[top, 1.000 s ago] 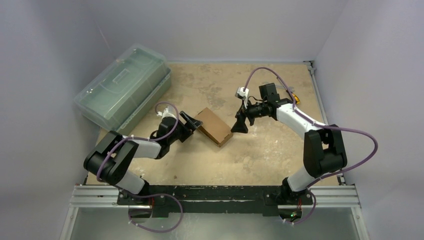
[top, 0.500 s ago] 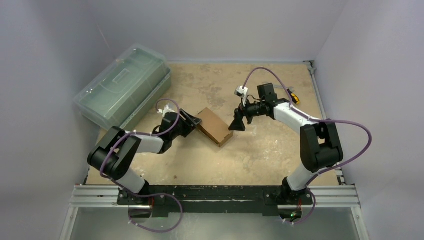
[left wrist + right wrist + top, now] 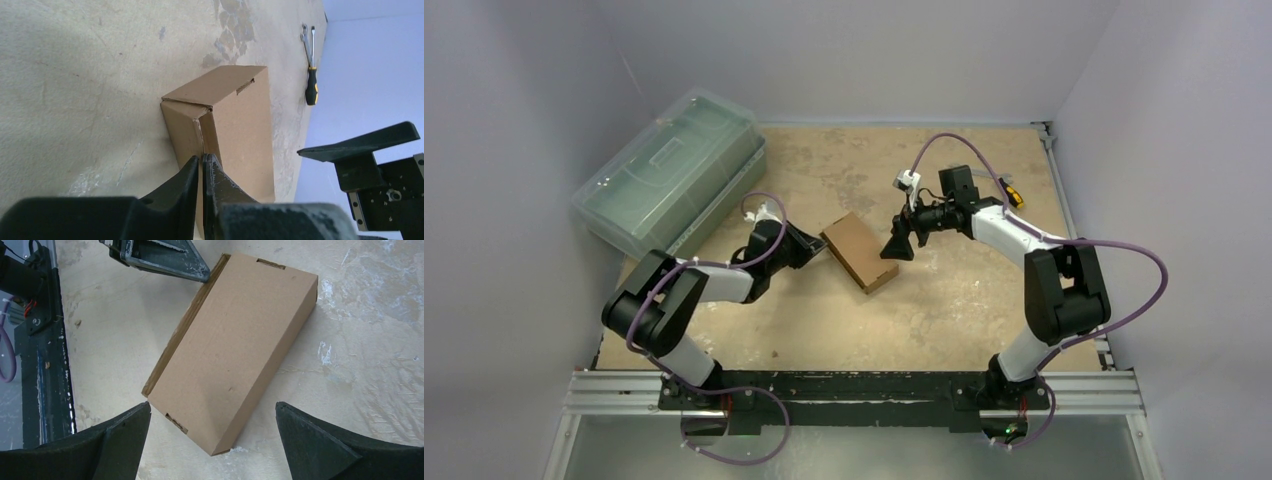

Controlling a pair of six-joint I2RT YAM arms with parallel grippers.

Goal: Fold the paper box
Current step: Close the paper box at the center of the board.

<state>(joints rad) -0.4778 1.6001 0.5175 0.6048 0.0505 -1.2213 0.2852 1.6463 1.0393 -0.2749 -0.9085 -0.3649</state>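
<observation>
Fingers (image 3: 186,176) of the left gripper (image 3: 202,159) are pinched nearly together on an end-flap edge of the brown cardboard paper box (image 3: 861,251) (only a thin slit shows between the tips). Box lies flat and closed up about mid-surface on the worn tan table (image 3: 964,310), long axis angled toward the near right corner. Right gripper (image 3: 901,246) hangs over the box's right side, fingers (image 3: 117,442) spread wide, gripping nothing. Translucent green plastic case (image 3: 669,170) sits along the far left edge; yellow-handled screwdriver (image 3: 311,85) and small metal wrench (image 3: 303,34) lie by the far right edge.
</observation>
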